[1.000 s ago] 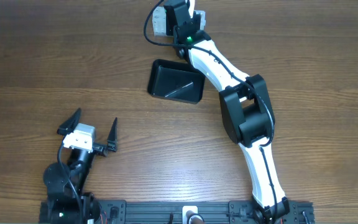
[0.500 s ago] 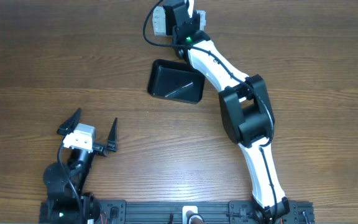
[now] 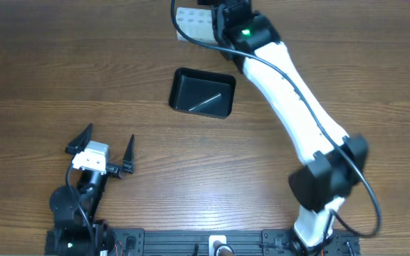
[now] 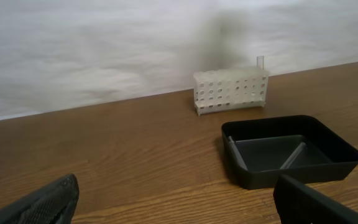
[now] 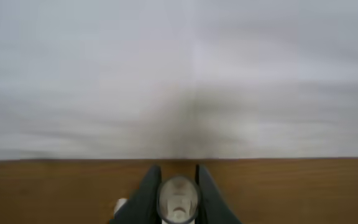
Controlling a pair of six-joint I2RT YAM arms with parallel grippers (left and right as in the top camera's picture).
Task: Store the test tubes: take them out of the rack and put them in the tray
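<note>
Test tubes are showing in 3 places right now. An upright tube (image 4: 260, 63) stands at 1 end of the white rack (image 4: 230, 91), long axis vertical, its top poking above the rack. Over in the black tray (image 4: 303, 177), a slanting tube (image 4: 293, 155) lies flat, running diagonally across the floor. A clear shape (image 4: 235, 152) along 1 short wall looks like another tube lying flat, but I can't be sure. Rack and tray sit near each other on the wooden table (image 4: 104, 149), not touching, with the rack toward the far edge by the pale wall.

My right gripper (image 5: 178, 186) is out near the rack at that far edge, jaws narrowed on a held tube (image 5: 178, 200), and both fingers (image 5: 146, 194) press its sides. I see only its rounded clear end, so I can't tell which way its length runs. My left gripper (image 3: 109, 135) sits well apart from the tray, close to its own base, jaws spread wide with nothing between them.
</note>
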